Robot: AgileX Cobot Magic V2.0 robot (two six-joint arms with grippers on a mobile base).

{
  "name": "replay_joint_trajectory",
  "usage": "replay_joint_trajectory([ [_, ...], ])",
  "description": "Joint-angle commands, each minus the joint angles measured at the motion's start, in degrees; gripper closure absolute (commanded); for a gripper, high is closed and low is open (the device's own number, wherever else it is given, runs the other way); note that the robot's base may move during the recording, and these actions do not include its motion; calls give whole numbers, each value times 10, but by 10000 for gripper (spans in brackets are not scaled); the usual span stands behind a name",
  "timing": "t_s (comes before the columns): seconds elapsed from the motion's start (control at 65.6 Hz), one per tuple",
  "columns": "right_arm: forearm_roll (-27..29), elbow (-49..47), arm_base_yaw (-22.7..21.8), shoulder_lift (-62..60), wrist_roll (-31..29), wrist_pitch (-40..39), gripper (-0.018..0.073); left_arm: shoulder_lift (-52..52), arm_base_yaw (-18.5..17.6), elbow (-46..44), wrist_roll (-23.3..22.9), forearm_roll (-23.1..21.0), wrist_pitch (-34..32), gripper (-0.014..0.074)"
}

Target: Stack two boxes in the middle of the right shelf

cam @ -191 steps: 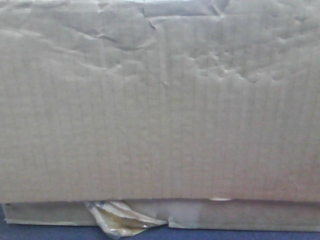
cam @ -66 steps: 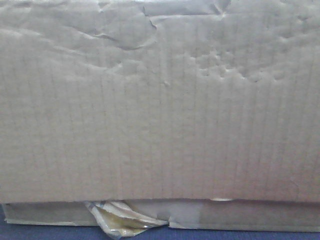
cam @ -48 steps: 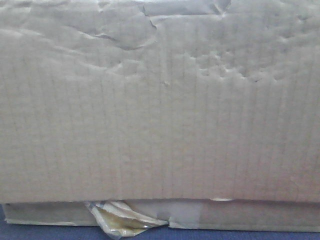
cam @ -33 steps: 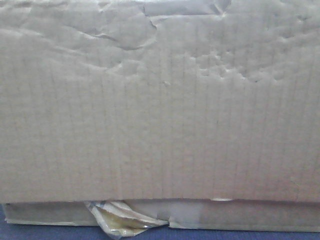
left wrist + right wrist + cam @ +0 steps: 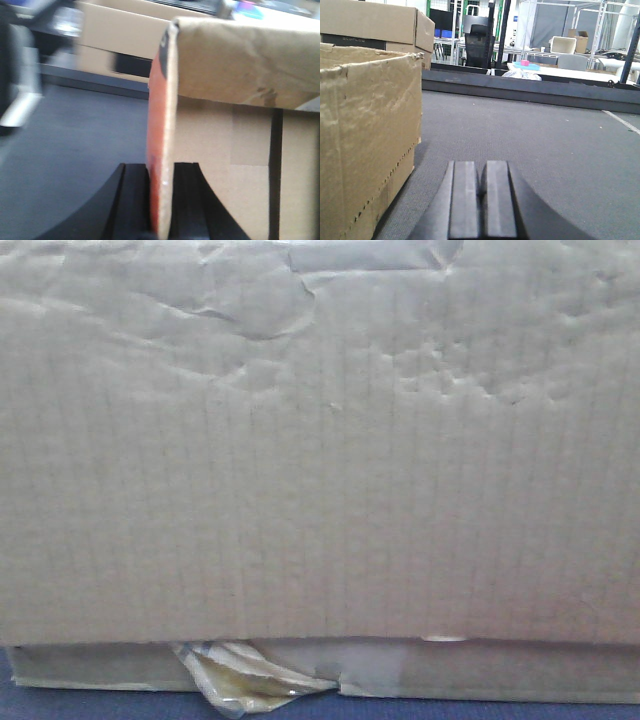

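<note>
The left fingers (image 5: 134,200) are clamped on an upright cardboard wall (image 5: 162,125), seemingly of the tall box (image 5: 320,460), probably to steady or lift it. In front, this box sits on the flat box (image 5: 500,672), both on the dark surface (image 5: 100,708); no shelf is in view. The right fingers (image 5: 465,200) are pressed together, empty, low over the surface.

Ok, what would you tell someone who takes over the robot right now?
Left hand: shut on a cardboard box wall.
Right hand: shut, empty, low over the grey tabletop.
Front view: tall creased box seems to sit on the flat taped box.
Steel shelf not in view; nothing shows the boxes there yet.
To do: get both stacked on the shelf.
</note>
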Motion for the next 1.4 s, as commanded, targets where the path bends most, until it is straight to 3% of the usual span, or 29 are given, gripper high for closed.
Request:
replay_joint_trajectory([
  [0.0,-3,-1,-1,-2,1,-13,728,5,-83,5,-56,80,-9,707],
  [0.061,-3,-1,-1,-2,1,-13,728,11,-146,16,-84,137,-9,707],
  [0.213,-3,-1,-1,-2,1,-13,728,32,-258,54,-140,185,-9,707],
  [0.381,-3,-1,-1,-2,1,-13,728,43,-320,133,-213,223,-9,707],
  [0.533,-3,-1,-1,-2,1,-13,728,44,-328,214,-269,220,-9,707],
  [0.808,-3,-1,-1,-2,1,-13,728,47,-328,343,-314,187,-9,707],
  [1.006,-3,-1,-1,-2,1,-13,728,50,-328,408,-325,166,-9,707],
  [1.387,-3,-1,-1,-2,1,-13,728,93,-328,414,-315,132,-29,707],
])
